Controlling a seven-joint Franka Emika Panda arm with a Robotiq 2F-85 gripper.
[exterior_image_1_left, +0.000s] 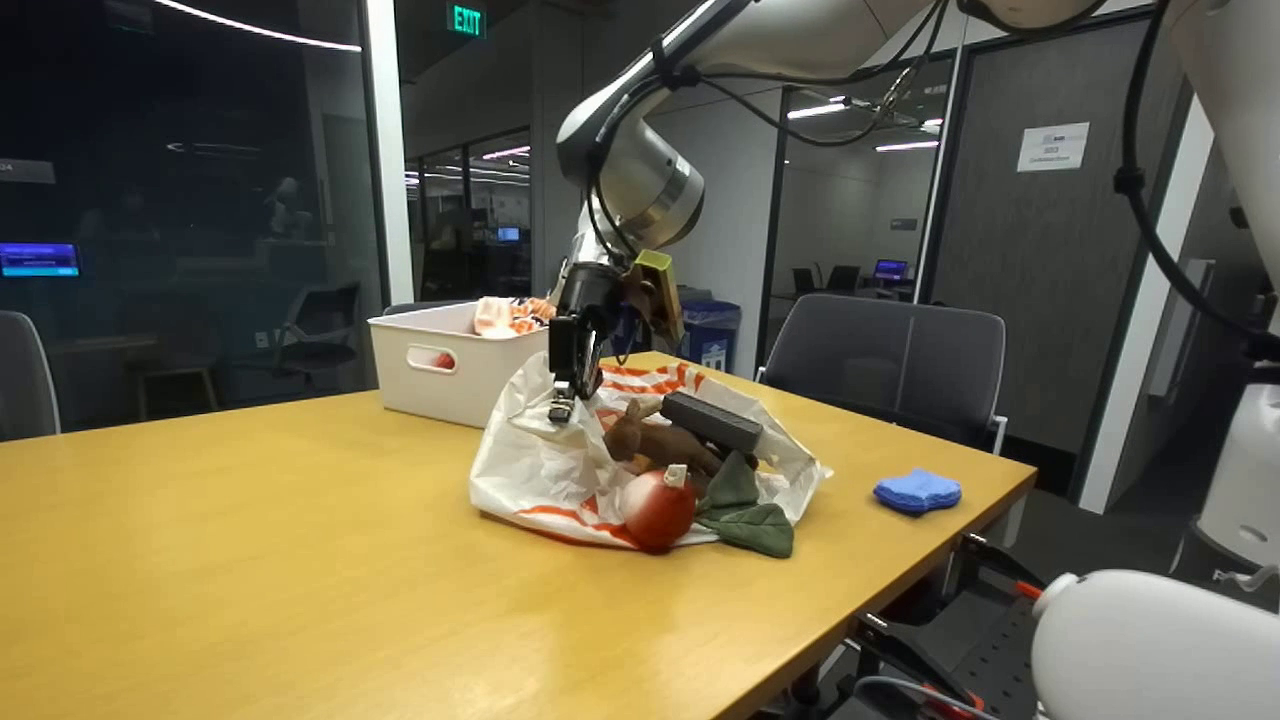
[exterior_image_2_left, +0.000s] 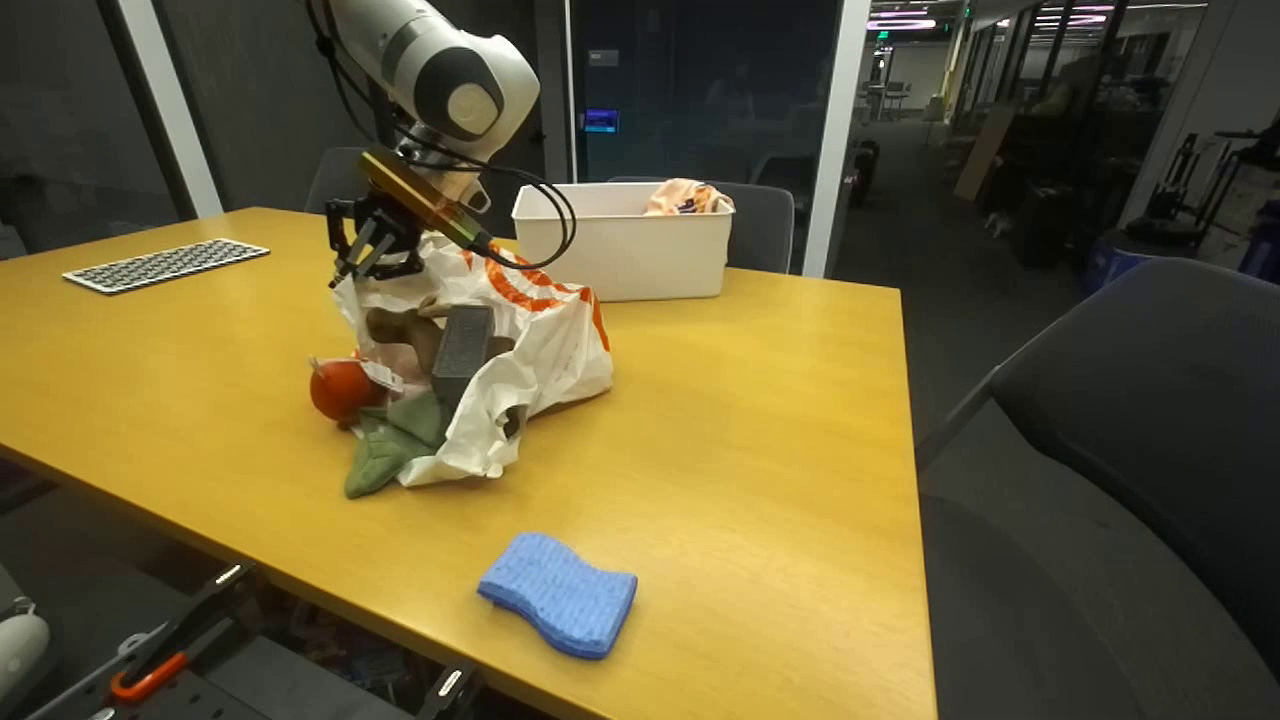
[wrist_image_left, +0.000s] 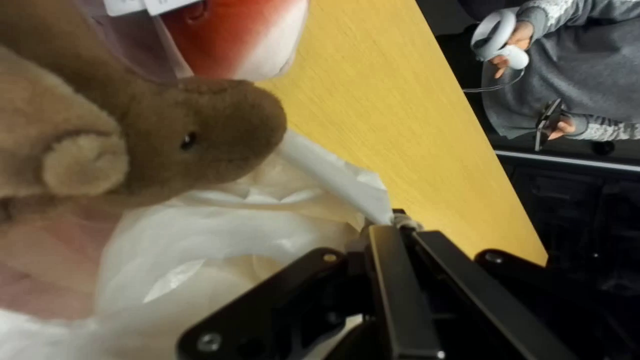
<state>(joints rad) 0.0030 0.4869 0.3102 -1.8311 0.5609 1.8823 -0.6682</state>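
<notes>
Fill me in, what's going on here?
The Franka's gripper is shut on the edge of a white plastic bag lying open on the table. A brown plush animal and a dark gray block lie in the bag's opening; a red-and-white round object and green leaf-shaped pieces sit at its rim. In the wrist view, a person holds a white VR controller.

Yel. tbl (exterior_image_2_left: 760, 430) — bag (exterior_image_2_left: 545, 350), bin (exterior_image_2_left: 625, 255), kybd (exterior_image_2_left: 165, 265), sponge (exterior_image_2_left: 560, 595).
</notes>
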